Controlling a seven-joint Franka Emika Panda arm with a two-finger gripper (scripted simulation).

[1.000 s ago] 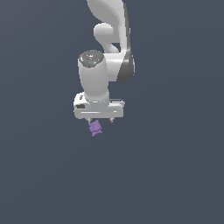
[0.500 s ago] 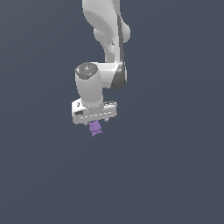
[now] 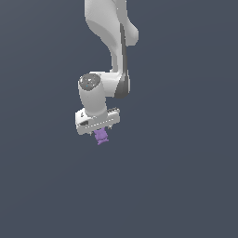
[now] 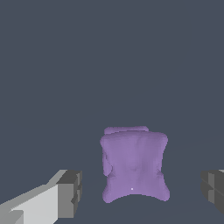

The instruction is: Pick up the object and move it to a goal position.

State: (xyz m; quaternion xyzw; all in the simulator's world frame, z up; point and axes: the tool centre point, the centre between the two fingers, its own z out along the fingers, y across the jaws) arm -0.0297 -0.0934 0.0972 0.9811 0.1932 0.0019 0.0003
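Observation:
The object (image 3: 101, 136) is a small purple lumpy item lying on the dark grey floor, just under my white gripper (image 3: 99, 131). In the wrist view the object (image 4: 133, 164) sits between my two fingers. One grey fingertip (image 4: 70, 192) is on one side of it and the other fingertip (image 4: 213, 189) on the opposite side, each with a clear gap to the object. The gripper (image 4: 141, 190) is open and touches nothing. In the exterior view the hand hides all but the tips of the fingers, and hides and the top of the object.
A plain dark grey floor (image 3: 186, 186) fills both views. The white arm (image 3: 109, 28) rises from the gripper toward the top of the exterior view. No other objects or marked spot show.
The gripper has moved slightly down and toward the exterior view's left, closing in over the object. The upper arm has shifted. The object has stayed where it was.

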